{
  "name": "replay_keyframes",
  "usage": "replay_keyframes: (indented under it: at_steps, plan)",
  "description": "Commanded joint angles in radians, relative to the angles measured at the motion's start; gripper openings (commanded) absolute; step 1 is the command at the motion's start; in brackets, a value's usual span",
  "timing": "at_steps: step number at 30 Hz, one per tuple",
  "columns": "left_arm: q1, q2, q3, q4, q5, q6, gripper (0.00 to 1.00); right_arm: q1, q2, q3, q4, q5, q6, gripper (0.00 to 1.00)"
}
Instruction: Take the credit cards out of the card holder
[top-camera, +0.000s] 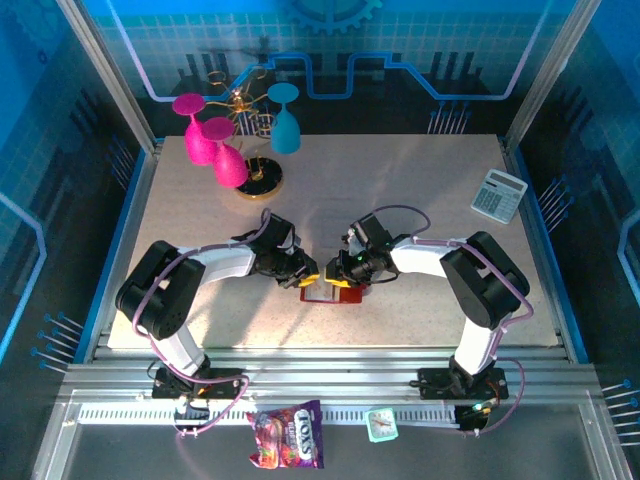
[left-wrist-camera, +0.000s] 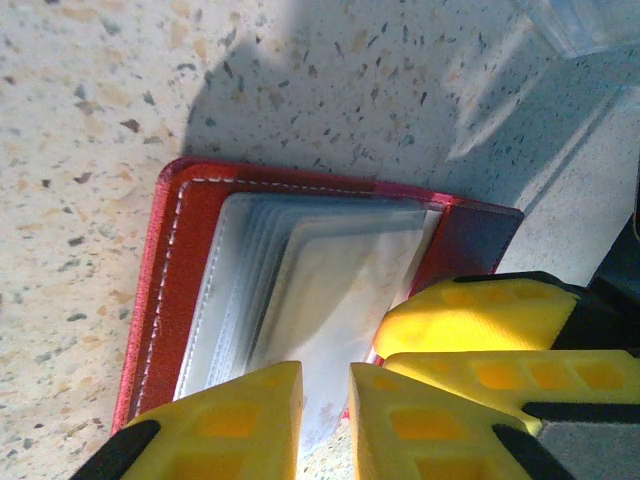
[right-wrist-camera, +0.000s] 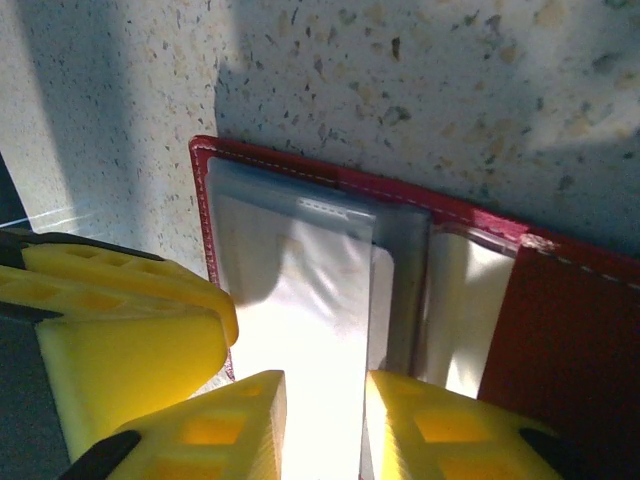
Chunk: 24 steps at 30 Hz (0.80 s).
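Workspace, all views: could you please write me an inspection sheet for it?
Surface: speckled table, no spills seen.
Job's things: red card holder lies open, clear sleeves fanned; cards not distinguishable.
Clutter: calculator; stand with pink goblets and blue goblet; sweets bag on front rail.
Pincers: left pincer and right pincer at the sleeves; grip unclear.
Cables: purple cables loop along both arms.
Surroundings: blue printed walls, metal frame.

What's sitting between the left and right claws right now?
The red card holder lies there, open, with the left claw and the right claw at its two sides. The top view shows it.
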Motion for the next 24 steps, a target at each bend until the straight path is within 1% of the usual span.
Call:
replay_keyframes:
  at_steps: [1, 11, 16, 24]
  plan:
    - [0.008, 0.005, -0.01, -0.033, 0.016, 0.017, 0.21, 0.01, 0.014, 0.0, -0.054, 0.011, -0.02, 0.31]
    - [0.008, 0.001, -0.01, -0.035, 0.016, 0.014, 0.21, 0.01, -0.026, 0.025, -0.133, 0.067, -0.054, 0.34]
    - [0.008, -0.002, -0.007, -0.037, 0.015, 0.014, 0.21, 0.009, -0.062, 0.026, -0.126, 0.085, -0.058, 0.35]
    - [0.008, -0.015, 0.002, -0.047, 0.018, 0.012, 0.2, 0.004, -0.08, 0.012, -0.133, 0.083, -0.056, 0.35]
